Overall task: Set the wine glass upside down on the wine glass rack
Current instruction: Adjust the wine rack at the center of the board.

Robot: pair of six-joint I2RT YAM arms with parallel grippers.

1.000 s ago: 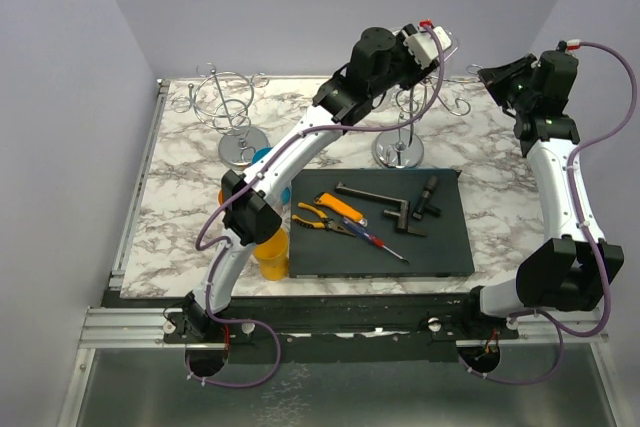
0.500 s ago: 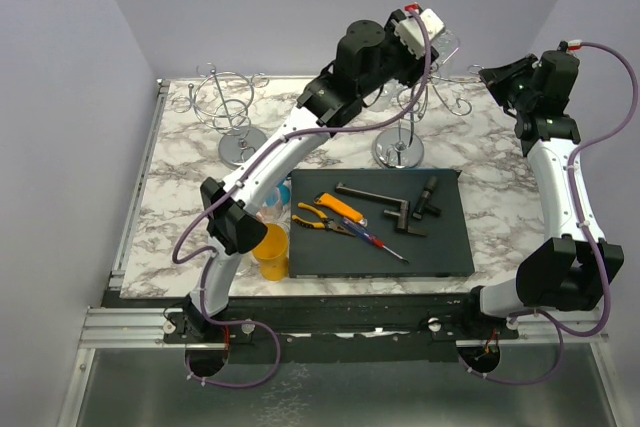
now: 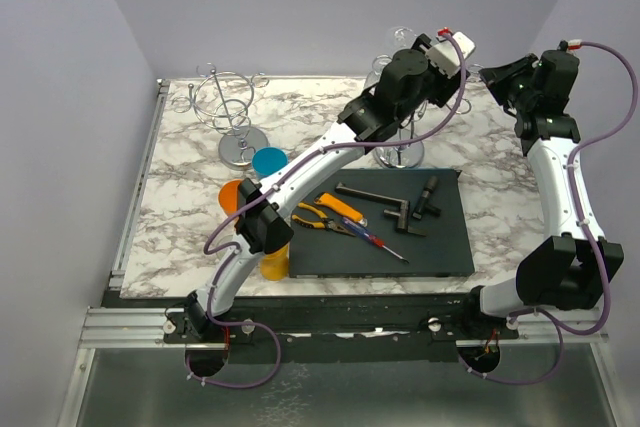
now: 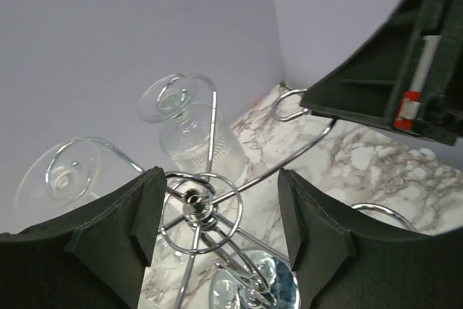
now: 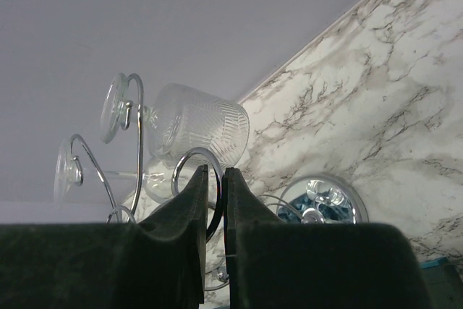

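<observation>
Two glasses hang upside down on the wine glass rack [image 4: 197, 204] at the far right of the bench [image 3: 180, 197]. In my left wrist view I see one wine glass [image 4: 189, 132] with its foot caught in a wire loop and its bowl pointing down. A second glass [image 4: 61, 173] hangs from the next loop, off to the left.

My left arm reaches a long way. It goes up from its base, bends at the elbow near the front, then stretches across the bench to the rack. The left pincer [image 4: 217, 215] sits high over the middle of the rack and looks down on the top ring. Its two fingers [image 4: 307, 229] stand wide apart, one on each side of the ring. They hold nothing and do not touch the glass.

My right arm stands tall on the right side. It rises from its base, then bends inward at the top toward the rack. The right pincer [image 5: 215, 215] is pinched almost shut, with just a thin gap between its fingers. I see a wire loop of the rack held in it. In its view the rack loop sits between the tips and the hanging glass just past them.

A black mat [image 3: 440, 242] with tools lies near the front of the bench. A second, bare rack [image 3: 228, 112] stands at the far left.
</observation>
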